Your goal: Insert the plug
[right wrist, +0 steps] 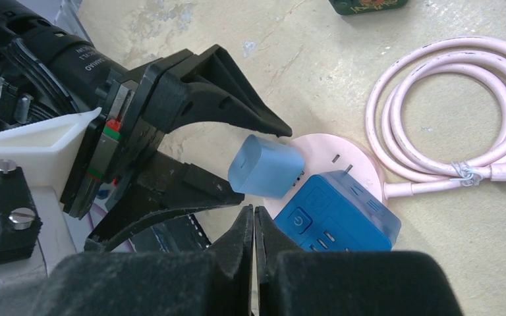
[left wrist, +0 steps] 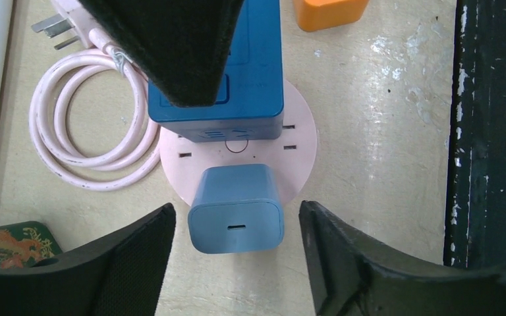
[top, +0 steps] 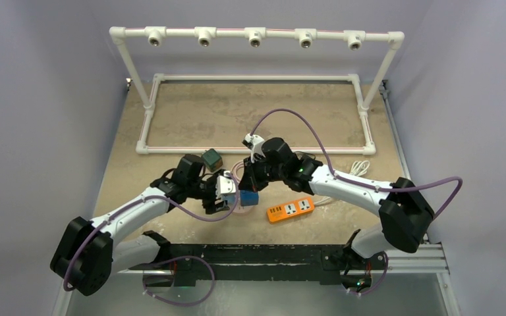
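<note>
A light blue plug [left wrist: 236, 217] [right wrist: 267, 166] [top: 248, 197] stands in the round pink socket base [left wrist: 300, 141] [right wrist: 356, 161]. To the right of it on the same base sits a dark blue cube adapter [left wrist: 250, 99] [right wrist: 342, 214]. My left gripper [left wrist: 236, 210] [top: 227, 191] is open, one finger on each side of the light blue plug with a gap on both sides. My right gripper [right wrist: 254, 214] [top: 253, 178] is shut with nothing between its fingers. Its tips hang over the cube adapter; contact cannot be told.
The base's pink cable [left wrist: 85, 125] [right wrist: 448, 125] lies coiled beside it, its pronged end [left wrist: 59, 26] loose on the table. An orange power strip [top: 290, 209] [left wrist: 329, 12] lies to the right, a green box [top: 212, 159] [left wrist: 13, 243] to the left. A white pipe frame [top: 257, 79] stands behind.
</note>
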Available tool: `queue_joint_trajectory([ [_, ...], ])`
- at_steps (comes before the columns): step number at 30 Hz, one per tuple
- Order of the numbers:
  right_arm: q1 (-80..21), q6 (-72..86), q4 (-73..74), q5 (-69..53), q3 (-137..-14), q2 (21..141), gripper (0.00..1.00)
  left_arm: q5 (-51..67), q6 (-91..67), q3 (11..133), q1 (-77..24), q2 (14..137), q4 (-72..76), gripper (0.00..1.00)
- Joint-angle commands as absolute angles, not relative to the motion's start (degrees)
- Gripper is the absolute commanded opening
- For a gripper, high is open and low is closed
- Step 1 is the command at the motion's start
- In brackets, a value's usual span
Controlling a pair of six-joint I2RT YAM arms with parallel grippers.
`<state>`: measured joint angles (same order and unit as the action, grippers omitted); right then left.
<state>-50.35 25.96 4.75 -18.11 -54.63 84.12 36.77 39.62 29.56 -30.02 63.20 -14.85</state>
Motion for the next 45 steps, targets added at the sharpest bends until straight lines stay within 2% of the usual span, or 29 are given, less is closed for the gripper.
queue_joint_trajectory([
  [1, -50.6, 25.2, 4.1, -17.4, -55.4, 82.8, 0.02, 40.2, 41.0, 32.4, -29.5, 64.4, -16.0, 0.61],
  [6, -50.6, 25.0, 4.0, -17.7, -55.3, 82.8, 0.01, 40.7, 41.6, 33.6, -29.4, 64.2, -16.4, 0.52],
  [19, -50.6, 24.6, 2.6, -18.9, -55.1, 83.8, 0.0, 41.8, 43.4, 35.4, -29.5, 69.6, -15.6, 0.45],
  [21, -50.6, 24.4, 3.0, -18.6, -55.0, 83.6, 0.0, 42.3, 43.2, 36.3, -29.5, 69.7, -16.4, 0.5],
  [23, -50.6, 24.4, 3.1, -18.3, -54.7, 83.3, 0.0, 42.1, 43.5, 36.7, -29.5, 69.0, -18.0, 0.6],
  [25, -50.6, 24.3, 3.0, -18.3, -54.3, 83.1, 0.0, 41.8, 44.4, 36.6, -29.5, 68.1, -19.4, 0.61],
  [27, -50.6, 24.2, 3.3, -18.3, -54.4, 83.2, 0.0, 41.4, 44.4, 36.8, -29.5, 67.3, -20.6, 0.67],
  [28, -50.6, 24.2, 3.3, -18.1, -54.3, 83.2, 0.0, 40.9, 43.8, 37.0, -29.5, 66.7, -20.9, 0.79],
  [29, -50.6, 24.1, 3.3, -18.1, -54.2, 83.1, 0.0, 40.1, 43.2, 37.1, -29.5, 66.0, -21.2, 0.86],
  [31, -50.6, 24.1, 3.3, -18.0, -53.8, 82.9, 0.0, 38.9, 42.9, 37.0, -29.4, 64.2, -22.2, 0.9],
  [35, -50.6, 24.1, 3.3, -17.9, -53.2, 82.8, 0.0, 38.7, 43.0, 36.9, -29.4, 61.4, -23.5, 0.86],
  [41, -50.6, 24.3, 3.6, -17.3, -52.6, 82.4, 0.0, 41.4, 43.8, 37.8, -29.4, 65.2, -23.0, 0.71],
  [45, -50.6, 24.7, 4.6, -16.9, -52.1, 81.3, 0.0, 41.7, 46.0, 38.2, -29.4, 67.5, -23.6, 0.69],
])
